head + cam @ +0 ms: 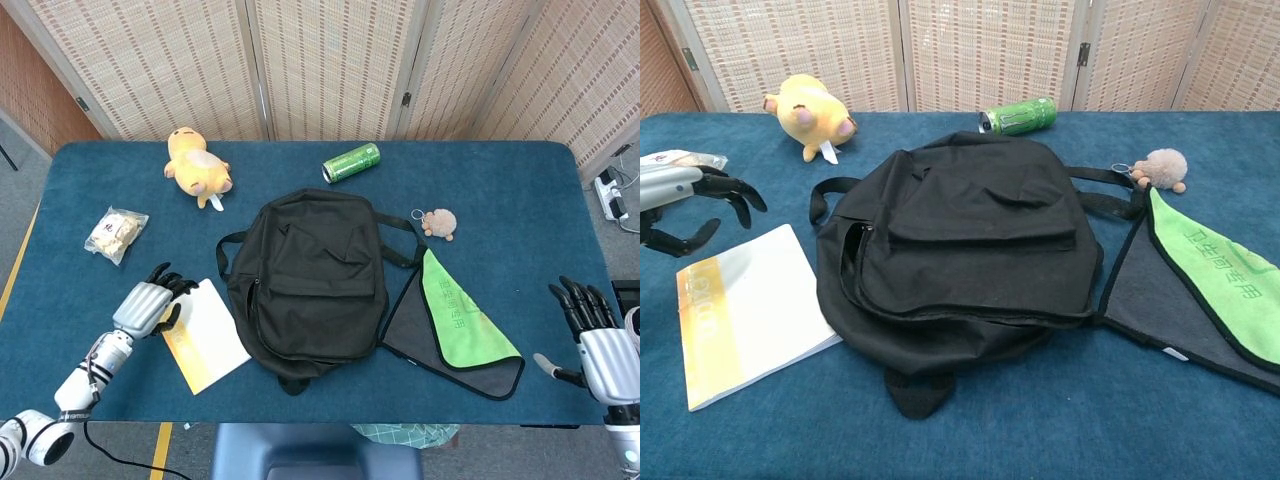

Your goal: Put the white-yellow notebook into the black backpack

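Woven screen panels (330, 60) stand behind a counter (500, 180) covered in dark blue cloth. In the middle of it lies the black backpack (310, 285), flat on its back, its straps sticking out to the left and right. Just to the left of the bag, at the near-left part of the counter, the white-yellow notebook (208, 338) lies flat and closed, its yellow band along the outer edge, its inner edge close beside the backpack.

The left robot hand (148, 305) hovers at the notebook's far-left corner, its dark fingers (728, 190) curled but apart and holding nothing; from the chest view it sits above the cloth just beyond the notebook's edge, and I cannot tell whether a fingertip touches the cover. The right robot hand (600, 345) is at the near-right edge of the counter, well away from everything, fingers spread upward and empty.

A grey and green cloth (455, 325) is spread to the right of the backpack, touching its side. Beyond that lies a small fuzzy keyring toy (438, 223). A green can (351, 162) lies on its side behind the bag, a yellow plush toy (197, 167) lies at the far left, and a clear bag of snacks (115, 233) lies near the left edge.
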Robot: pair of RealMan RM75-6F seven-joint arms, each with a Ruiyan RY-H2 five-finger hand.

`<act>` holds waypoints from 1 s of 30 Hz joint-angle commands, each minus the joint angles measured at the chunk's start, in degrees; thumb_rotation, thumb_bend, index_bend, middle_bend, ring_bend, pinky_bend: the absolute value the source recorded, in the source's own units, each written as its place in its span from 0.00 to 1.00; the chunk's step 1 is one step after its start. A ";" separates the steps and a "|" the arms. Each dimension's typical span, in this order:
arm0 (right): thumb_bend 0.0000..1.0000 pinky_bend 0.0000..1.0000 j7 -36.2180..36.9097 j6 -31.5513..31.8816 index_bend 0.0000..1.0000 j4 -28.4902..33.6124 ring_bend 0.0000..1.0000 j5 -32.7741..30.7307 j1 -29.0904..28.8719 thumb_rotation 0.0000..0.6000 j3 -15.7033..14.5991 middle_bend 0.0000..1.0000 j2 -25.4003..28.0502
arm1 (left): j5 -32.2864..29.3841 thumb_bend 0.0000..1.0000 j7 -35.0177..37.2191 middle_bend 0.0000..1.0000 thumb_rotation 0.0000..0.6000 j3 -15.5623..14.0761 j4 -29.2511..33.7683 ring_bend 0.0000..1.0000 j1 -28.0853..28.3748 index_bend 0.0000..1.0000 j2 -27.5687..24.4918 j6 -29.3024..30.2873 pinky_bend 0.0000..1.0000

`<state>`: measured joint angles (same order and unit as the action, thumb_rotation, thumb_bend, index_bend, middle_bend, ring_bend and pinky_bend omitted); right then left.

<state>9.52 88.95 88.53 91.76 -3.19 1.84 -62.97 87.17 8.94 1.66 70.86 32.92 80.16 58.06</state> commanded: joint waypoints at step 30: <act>0.17 0.00 0.47 0.95 0.01 -0.42 0.03 0.48 0.32 1.00 0.08 0.05 -0.09 | -4.17 0.69 -5.26 0.39 1.00 -2.85 3.93 0.20 -1.67 0.24 -3.52 -1.85 0.05</act>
<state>10.02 89.86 88.06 92.22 -2.91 1.91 -63.10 81.63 3.28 -0.74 74.51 32.95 77.37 52.72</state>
